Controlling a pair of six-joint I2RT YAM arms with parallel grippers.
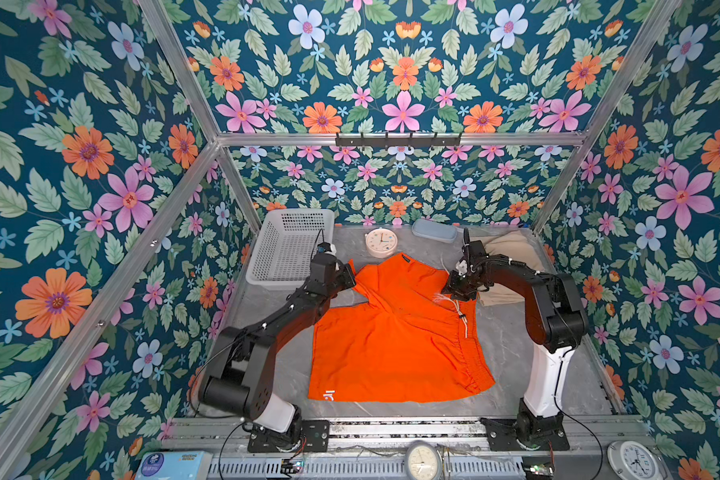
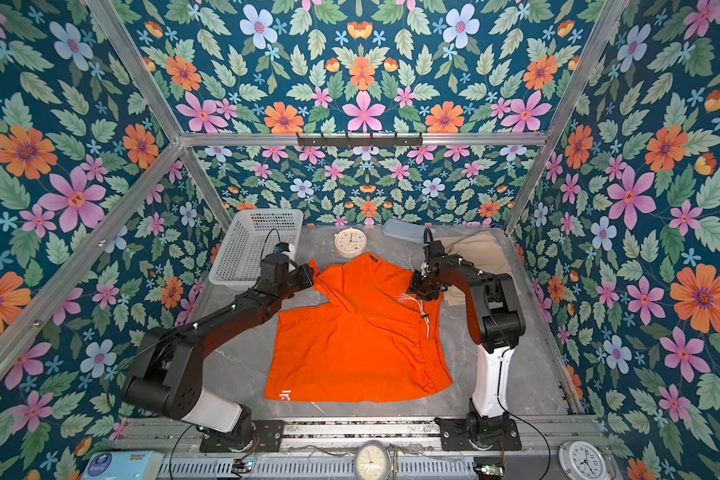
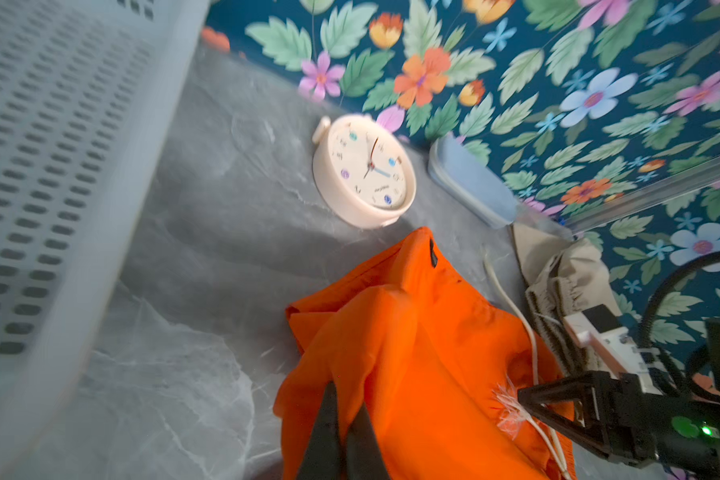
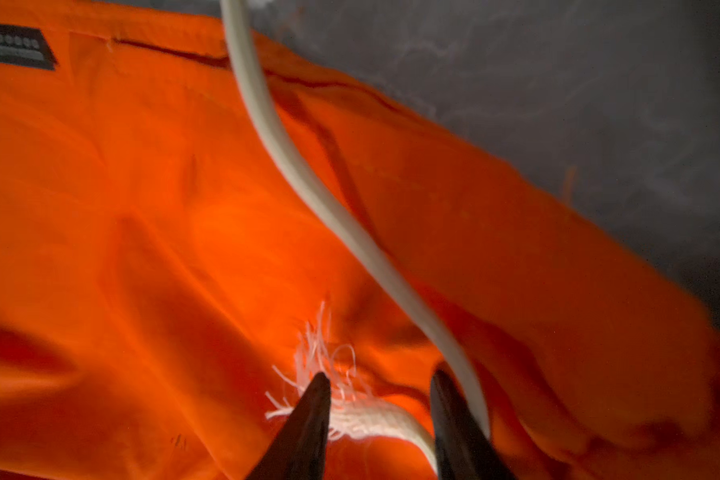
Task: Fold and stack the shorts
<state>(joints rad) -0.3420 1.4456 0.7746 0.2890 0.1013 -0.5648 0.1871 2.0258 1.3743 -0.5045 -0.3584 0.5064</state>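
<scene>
**Ana:** Lying across the middle of the grey surface (image 1: 512, 353), what is the big bright cloth?

**Ben:** The orange shorts (image 1: 391, 340). The near leg is spread flat, the gathered waistband runs along the right side, and the far leg is bunched and pulled up toward the back wall.

**Ana:** Next in size?

**Ben:** A white perforated basket (image 1: 267, 257) in the far left corner. Then the beige shorts (image 1: 512, 249), folded in the far right corner, partly behind the right arm and just beside the orange pair.

**Ana:** Anything along the back wall?

**Ben:** 2 things: a cream clock (image 1: 380, 242) lying face up, and a blue case (image 1: 434, 231) beside it.

**Ana:** And the 2 sets of fingers?

**Ben:** The left fingers (image 3: 327, 428) are pressed together on a fold at the far left edge of the orange shorts. The right fingers (image 4: 308, 424) stand apart over the waistband, gripping nothing. The frayed end of the white drawstring (image 4: 371, 419) lies in the gap between them.

**Ana:** Smallest detail?

**Ben:** A black label (image 1: 406, 259) at the far tip of the raised leg.
</scene>
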